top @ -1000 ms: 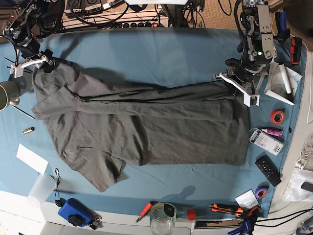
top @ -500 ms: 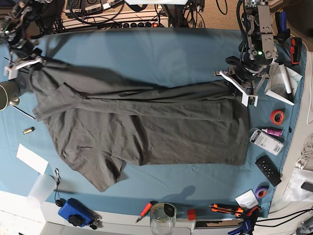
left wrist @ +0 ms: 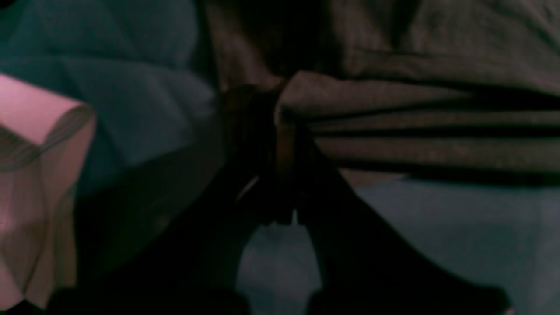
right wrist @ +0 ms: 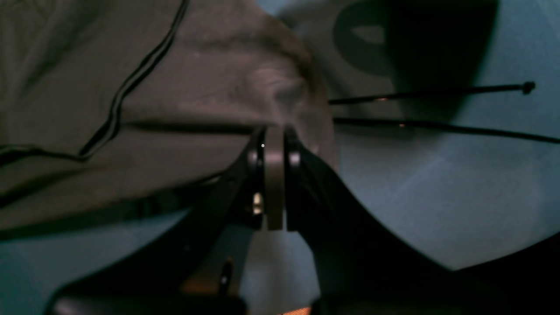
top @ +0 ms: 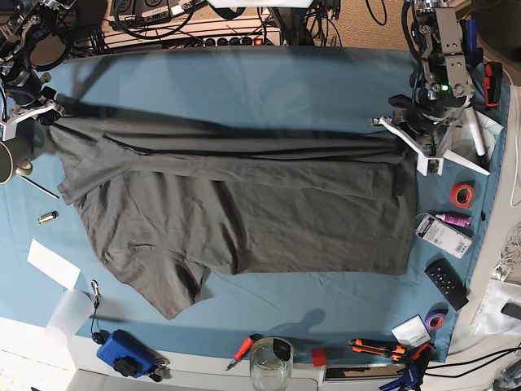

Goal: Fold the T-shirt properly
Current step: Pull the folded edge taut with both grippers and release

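No legible text or labels anywhere.

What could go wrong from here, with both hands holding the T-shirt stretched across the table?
The right hand pinches only a thin edge of the T-shirt, so tension could pull it free. The lower sleeve lies crumpled and may fold in crooked. The mug sits close beside the right hand and might get knocked.

A robotics lab bench: around the teal-clothed surface (top: 269, 81) lie tape rolls (top: 461, 194), a remote (top: 447, 283), and cable tangles (top: 163, 16) behind it.
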